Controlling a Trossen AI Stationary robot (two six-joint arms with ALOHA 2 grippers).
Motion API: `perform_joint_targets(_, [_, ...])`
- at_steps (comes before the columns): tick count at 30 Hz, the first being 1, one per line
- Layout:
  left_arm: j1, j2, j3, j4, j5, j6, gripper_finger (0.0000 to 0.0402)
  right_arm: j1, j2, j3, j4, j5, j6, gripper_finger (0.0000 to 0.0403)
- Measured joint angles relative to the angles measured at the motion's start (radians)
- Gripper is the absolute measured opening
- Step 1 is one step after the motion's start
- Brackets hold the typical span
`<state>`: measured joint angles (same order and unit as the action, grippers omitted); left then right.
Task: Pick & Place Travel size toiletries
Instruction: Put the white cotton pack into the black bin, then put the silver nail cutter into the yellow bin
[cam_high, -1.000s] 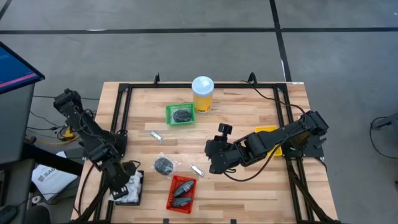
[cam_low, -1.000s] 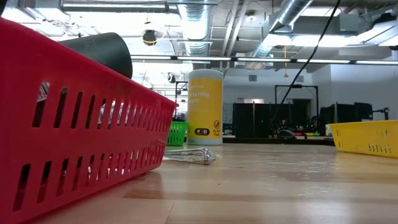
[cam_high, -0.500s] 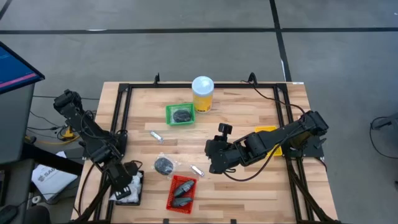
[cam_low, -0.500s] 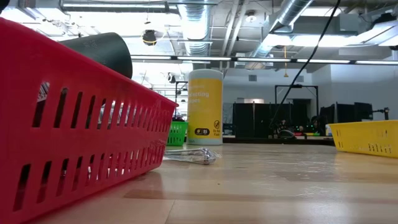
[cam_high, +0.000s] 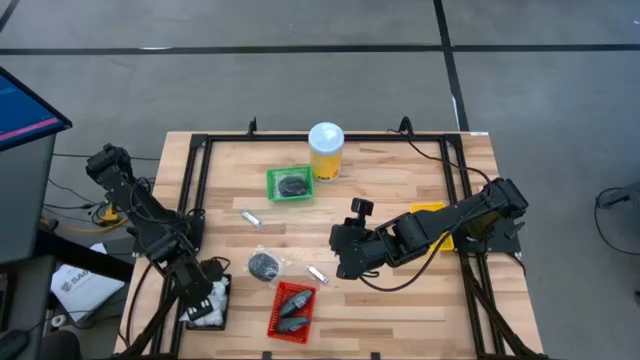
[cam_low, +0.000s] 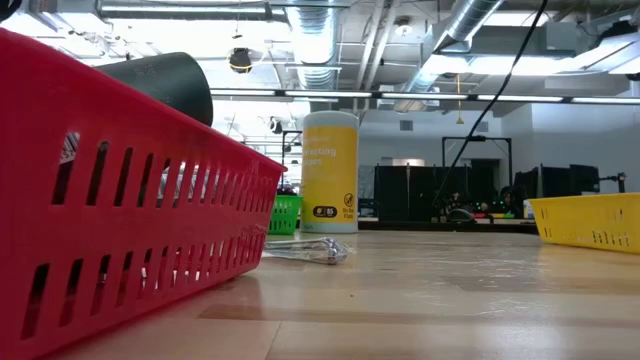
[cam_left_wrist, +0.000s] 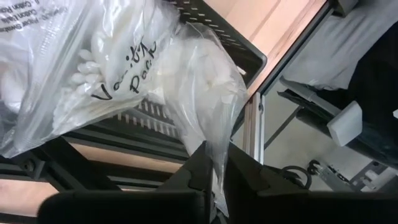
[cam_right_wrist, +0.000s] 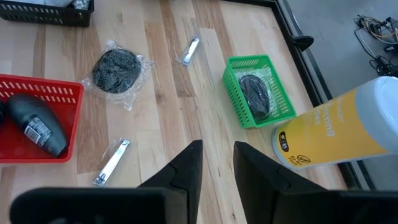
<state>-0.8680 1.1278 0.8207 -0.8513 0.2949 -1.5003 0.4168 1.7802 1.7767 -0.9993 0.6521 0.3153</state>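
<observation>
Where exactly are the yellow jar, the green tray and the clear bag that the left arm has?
Yellow jar (cam_low: 330, 170): low view, middle of its label.
Green tray (cam_right_wrist: 234, 92): right wrist view, its side wall.
Clear bag (cam_left_wrist: 124, 74): left wrist view, its printed middle.

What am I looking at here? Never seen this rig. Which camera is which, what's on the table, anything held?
Two dark robot arms work at a wooden table. One camera looks straight down, one sits at table height, and one rides on each wrist.

The left tool is at the black tray on the table's near-left corner, pinching the thin edge of a clear plastic bag of white items. The right tool hovers mid-table, fingers apart, holding nothing.

On the table: a red tray with dark bottles, a green tray holding a dark puck, a yellow tray, a tall yellow jar, a loose wrapped puck and two small silvery nail clippers.
</observation>
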Motion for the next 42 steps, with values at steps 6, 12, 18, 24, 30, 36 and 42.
perform_joint_targets(6, [0.0, 0.0, 0.0, -0.004, -0.028, -0.001, 0.0055, 0.0, 0.0, 0.0, -0.003, 0.0, 0.0, 0.0082])
perform_joint_targets(12, [0.0, 0.0, 0.0, -0.007, -0.033, -0.001, 0.0099, 0.0, 0.0, 0.0, -0.003, 0.0, 0.0, 0.0082])
perform_joint_targets(18, [0.0, -0.009, 0.0, -0.043, -0.033, 0.0, 0.0121, 0.0, 0.0, 0.0, -0.003, 0.0, 0.0, 0.0082])
perform_joint_targets(24, [0.004, -0.05, 0.0, -0.069, -0.046, 0.0, 0.0122, 0.0, 0.0, 0.0, -0.003, 0.0, 0.0, 0.0082])
perform_joint_targets(30, [0.033, -0.081, 0.0, -0.07, -0.061, 0.001, 0.0122, 0.0, 0.0, 0.0, -0.003, 0.0, 0.0, 0.0082])
perform_joint_targets(36, [0.066, -0.138, 0.0, -0.077, -0.172, 0.03, 0.0122, 0.0, 0.0, 0.0, -0.003, 0.0, 0.0, 0.0082])
perform_joint_targets(42, [0.115, -0.175, 0.0, -0.084, -0.365, 0.218, 0.0122, 0.0, 0.0, 0.0, -0.003, 0.0, 0.0, 0.0082])
